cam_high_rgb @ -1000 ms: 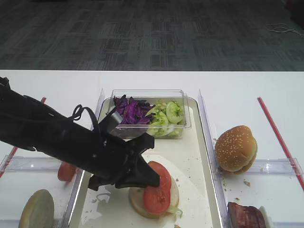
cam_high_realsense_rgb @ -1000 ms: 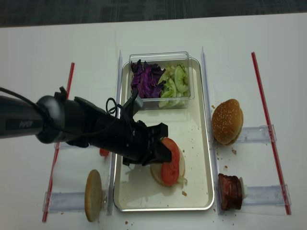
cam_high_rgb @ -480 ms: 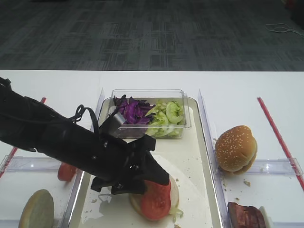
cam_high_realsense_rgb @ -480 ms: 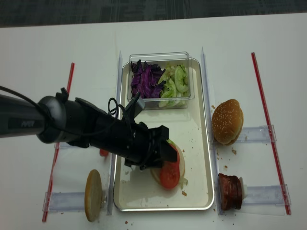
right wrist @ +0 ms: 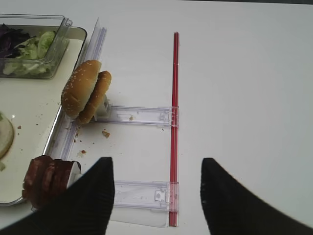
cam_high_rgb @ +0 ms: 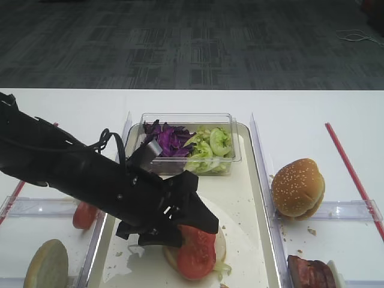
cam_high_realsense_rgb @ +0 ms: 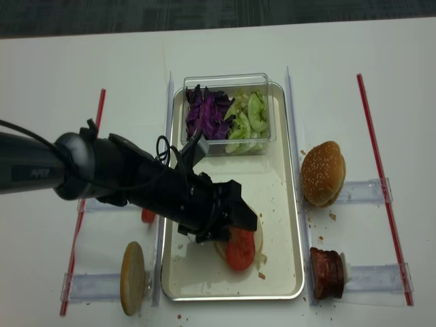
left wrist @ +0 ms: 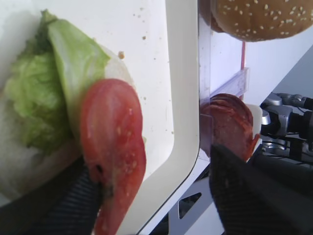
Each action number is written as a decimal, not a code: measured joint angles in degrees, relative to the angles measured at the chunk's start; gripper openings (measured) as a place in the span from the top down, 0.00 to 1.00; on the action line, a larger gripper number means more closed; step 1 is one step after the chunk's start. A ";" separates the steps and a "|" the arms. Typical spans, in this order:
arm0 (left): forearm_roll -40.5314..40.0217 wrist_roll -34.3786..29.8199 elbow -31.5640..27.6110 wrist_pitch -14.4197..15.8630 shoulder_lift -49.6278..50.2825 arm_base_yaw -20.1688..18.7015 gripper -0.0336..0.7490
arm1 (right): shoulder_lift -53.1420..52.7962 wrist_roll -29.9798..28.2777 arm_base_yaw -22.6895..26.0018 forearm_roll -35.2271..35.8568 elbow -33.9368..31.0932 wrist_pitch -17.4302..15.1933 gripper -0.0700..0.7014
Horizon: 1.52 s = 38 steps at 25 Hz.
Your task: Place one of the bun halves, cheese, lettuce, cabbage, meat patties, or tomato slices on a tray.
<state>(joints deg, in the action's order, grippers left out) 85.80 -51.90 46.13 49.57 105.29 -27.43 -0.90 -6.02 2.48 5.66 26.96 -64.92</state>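
Item: flat red tomato slice [left wrist: 113,156] lying tilted on lettuce-covered pale bun half [left wrist: 29,147], inside silvery-rimmed cream tray [cam_high_realsense_rgb: 289,225]. Left gripper [left wrist: 146,196]: jaws spread, slice released. Risk: withdrawing finger drags slice off.

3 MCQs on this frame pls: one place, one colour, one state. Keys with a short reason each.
1. Where does the tomato slice lie?
A. In the clear box
B. On the bun half on the tray
C. On the bare table

2. What colour is the shredded cabbage in the clear box?
A. Purple
B. Orange
C. White

3. How do the jaws of the left gripper stand?
A. Shut on the sesame bun
B. Shut on the lettuce
C. Open, by the tomato slice

Key: 1 B, the slice sits on lettuce atop the pale bun half inside the tray. 2 A, dark purple shreds beside green leaves. 3 C, the left wrist view shows the jaws spread apart with the slice between them.
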 joint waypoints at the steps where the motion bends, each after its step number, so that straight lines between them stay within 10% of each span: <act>1: -1.97 1.68 0.66 0.05 0.00 0.00 0.41 | 0.00 0.00 0.00 0.00 0.00 0.00 0.38; 15: -37.76 30.14 13.96 5.02 -1.21 0.00 0.41 | 0.00 -0.12 0.00 0.00 0.00 0.00 0.38; 23: -57.82 46.35 25.68 17.08 -2.13 0.00 0.41 | 0.00 -0.12 0.00 0.00 0.00 0.00 0.38; 38: -69.48 55.04 39.27 20.02 -2.13 0.00 0.41 | 0.00 -0.12 0.00 0.00 0.00 0.00 0.38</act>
<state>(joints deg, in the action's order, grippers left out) 16.32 3.15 85.40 69.59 103.16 -27.43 -0.90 -6.13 2.48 5.66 26.96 -64.92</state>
